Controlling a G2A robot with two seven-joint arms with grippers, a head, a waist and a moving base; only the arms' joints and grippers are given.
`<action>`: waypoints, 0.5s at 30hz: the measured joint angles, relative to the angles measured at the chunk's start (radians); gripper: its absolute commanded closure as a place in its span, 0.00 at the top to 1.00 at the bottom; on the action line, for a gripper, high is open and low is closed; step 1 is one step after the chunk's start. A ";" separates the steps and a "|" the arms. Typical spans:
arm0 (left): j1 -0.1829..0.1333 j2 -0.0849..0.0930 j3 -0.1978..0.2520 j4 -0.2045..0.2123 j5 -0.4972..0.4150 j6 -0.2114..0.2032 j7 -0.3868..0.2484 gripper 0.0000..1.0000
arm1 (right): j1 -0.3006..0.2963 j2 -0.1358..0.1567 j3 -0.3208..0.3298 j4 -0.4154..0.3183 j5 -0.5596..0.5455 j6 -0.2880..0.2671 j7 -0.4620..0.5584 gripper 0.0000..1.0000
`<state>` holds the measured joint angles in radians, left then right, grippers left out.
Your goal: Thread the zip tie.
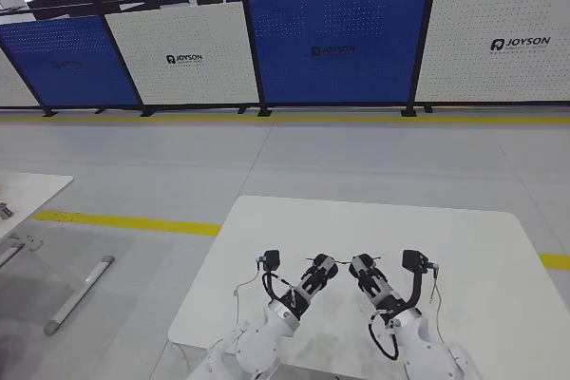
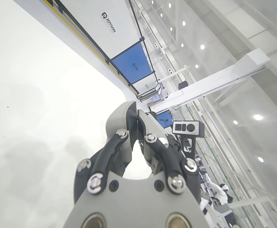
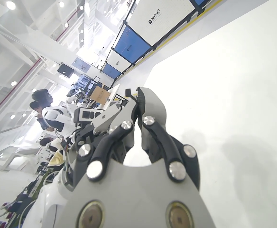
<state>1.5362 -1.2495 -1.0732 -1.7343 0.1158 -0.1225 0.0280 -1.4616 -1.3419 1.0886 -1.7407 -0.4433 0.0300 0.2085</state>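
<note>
The left hand (image 2: 137, 113) hangs just above the white bench (image 1: 456, 237). Its two fingers are pressed tight together. A thin bit of something may sit between them, but I cannot tell. Just beside it, tip facing tip, is the right hand (image 3: 136, 98), and it is pinching the zip tie (image 3: 128, 92). A small black end sticks out past its fingertips, and I think this is the end with the hole. The threading does not look done yet, and I think a few things could go wrong. The hole is very small, so if the two hands do not line up well, the thin end could hit the side and bend away. The right hand holds only a little of the zip tie, so a bump could turn it or make it slip out and drop onto the bench. The hands are so close that they could knock into each other. If the black end faces the wrong way, the thin end might go in but not catch
</note>
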 measured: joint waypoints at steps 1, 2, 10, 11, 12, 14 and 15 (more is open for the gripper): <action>0.000 0.001 0.000 0.000 0.006 -0.006 -0.006 0.17 | 0.000 0.000 0.001 -0.001 -0.001 0.000 0.001 0.00; 0.001 0.001 -0.002 -0.001 0.013 -0.011 -0.009 0.15 | -0.001 0.000 0.001 -0.001 -0.001 0.000 0.001 0.00; 0.004 0.003 -0.007 -0.002 0.030 -0.017 -0.010 0.44 | 0.003 0.000 -0.002 -0.003 -0.005 -0.001 0.006 0.00; 0.004 0.003 -0.007 -0.002 0.031 -0.017 -0.010 0.44 | 0.003 0.000 -0.002 -0.003 -0.006 -0.001 0.005 0.00; 0.003 0.003 -0.008 -0.002 0.033 -0.016 -0.010 0.42 | 0.004 0.000 -0.002 -0.003 -0.007 0.000 0.005 0.00; 0.002 0.004 -0.010 -0.002 0.050 -0.014 -0.011 0.36 | 0.005 0.000 -0.003 -0.003 -0.015 0.003 0.004 0.00; 0.002 0.004 -0.010 -0.002 0.058 -0.014 -0.013 0.28 | 0.005 0.000 -0.004 -0.003 -0.020 0.004 0.004 0.00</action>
<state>1.5384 -1.2454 -1.0832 -1.7359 0.1743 -0.1367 0.0148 -1.4565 -1.3423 1.0845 -1.7437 -0.4634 0.0344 0.2127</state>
